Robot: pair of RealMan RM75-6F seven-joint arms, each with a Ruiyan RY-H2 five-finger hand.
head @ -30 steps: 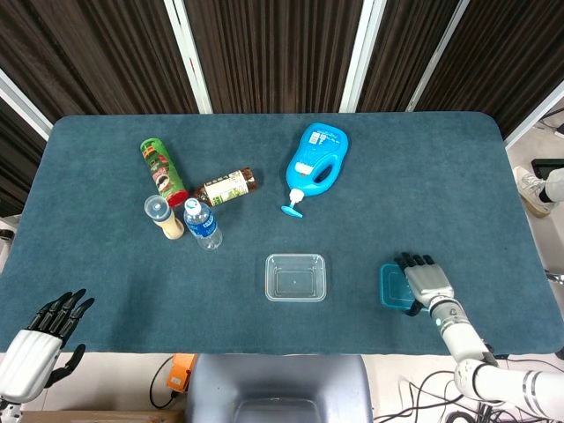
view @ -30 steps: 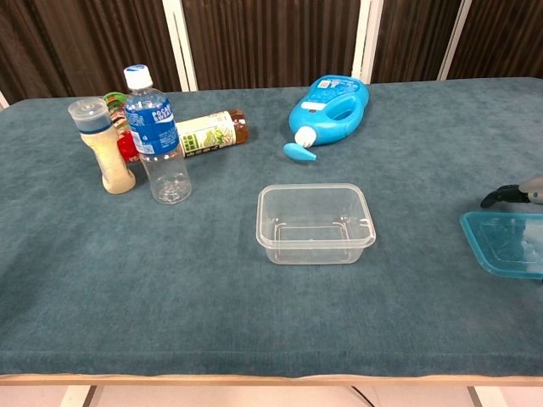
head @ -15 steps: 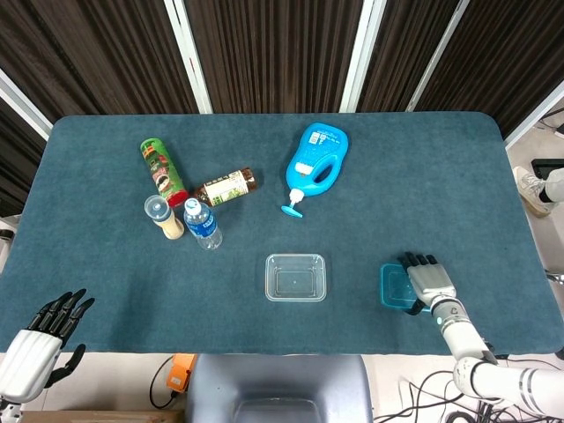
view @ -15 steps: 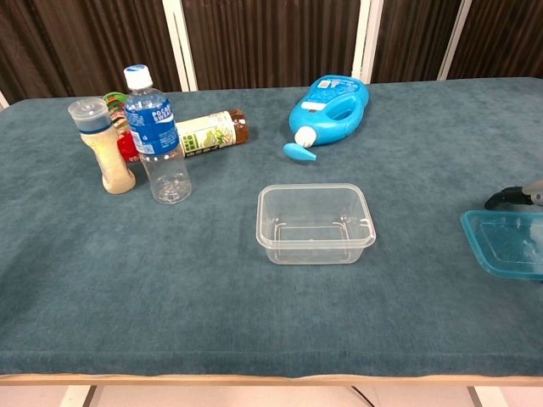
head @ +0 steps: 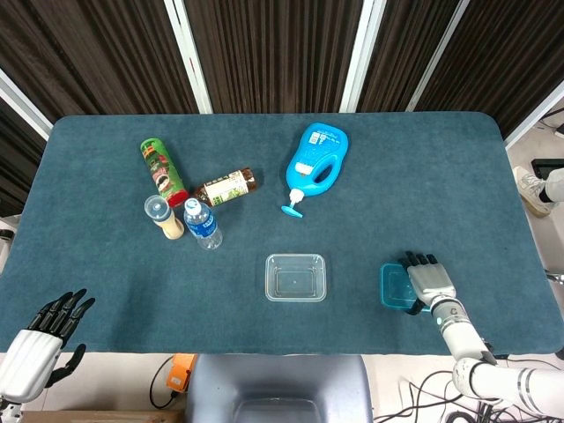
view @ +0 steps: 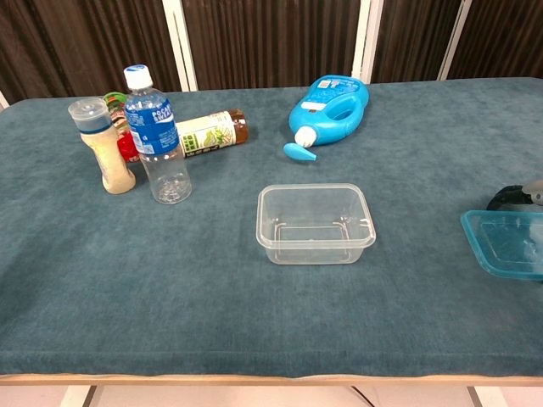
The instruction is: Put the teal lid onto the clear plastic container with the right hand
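Observation:
The teal lid (head: 393, 287) lies flat on the blue cloth near the table's front right; the chest view shows it cut off by the frame edge (view: 507, 242). My right hand (head: 426, 280) lies over the lid's right side, fingers stretched out toward the far side and gripping nothing. In the chest view only a dark fingertip (view: 510, 196) shows, just beyond the lid. The clear plastic container (head: 295, 278) stands empty at the table's middle front (view: 314, 188), to the left of the lid. My left hand (head: 44, 330) hangs open off the front left corner.
A blue detergent jug (head: 315, 159) lies behind the container. At the left stand a water bottle (head: 202, 224) and a shaker (head: 164, 218), with a green can (head: 162, 170) and a brown bottle (head: 226, 187) lying behind them. The front table edge (view: 271, 378) is close to the lid.
My right hand has stayed about where it was. The lid and the left hand have stayed put.

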